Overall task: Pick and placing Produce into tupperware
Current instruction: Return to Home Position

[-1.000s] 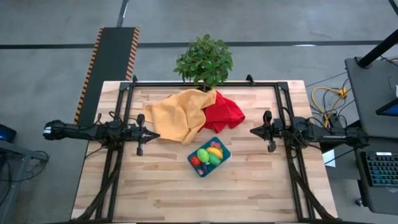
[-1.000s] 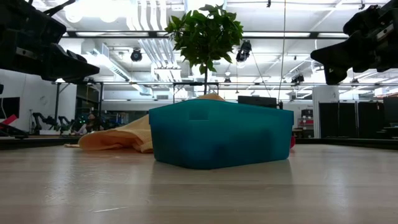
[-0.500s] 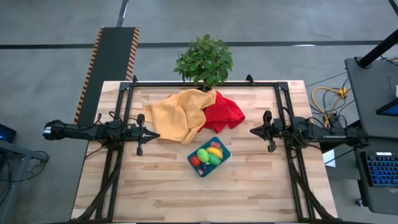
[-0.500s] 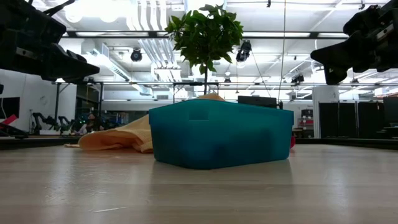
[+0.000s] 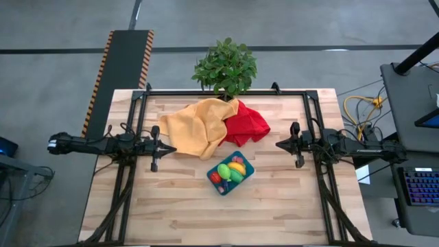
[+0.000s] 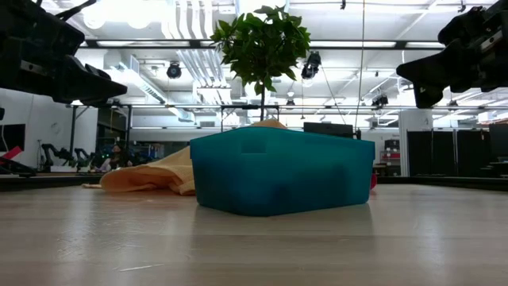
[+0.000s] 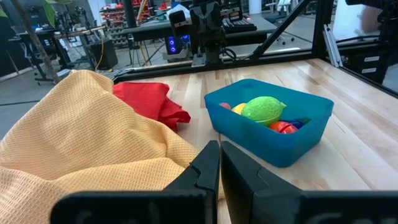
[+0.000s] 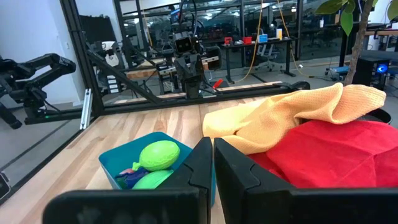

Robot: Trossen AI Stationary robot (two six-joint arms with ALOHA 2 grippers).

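Nearest on the table (image 5: 171,213), only bare wood. A little farther, just right of middle, see one tupperware (image 6: 278,171), turned cornerwise. Inside it, count the produce (image 5: 230,171): two green pieces (image 5: 224,169), one banana (image 5: 238,166), at least one red piece (image 5: 216,178). Cannot count the rest, hidden low in the pile. No produce seen loose on the table, so probably all packed and the filling done.

Slightly farther back, find two hands, well apart from the tupperware on either side: left hand (image 5: 171,149) and right hand (image 5: 278,144). Both raised above the wood, with fingers pressed together and gripping nothing. Likely parked so for lack of anything more to pick, and to keep clear of the tupperware.

Behind them, two crumpled cloths: yellow cloth (image 5: 192,130) lying partly over red cloth (image 5: 248,123). Farthest, one plant (image 5: 225,65) at the back edge.
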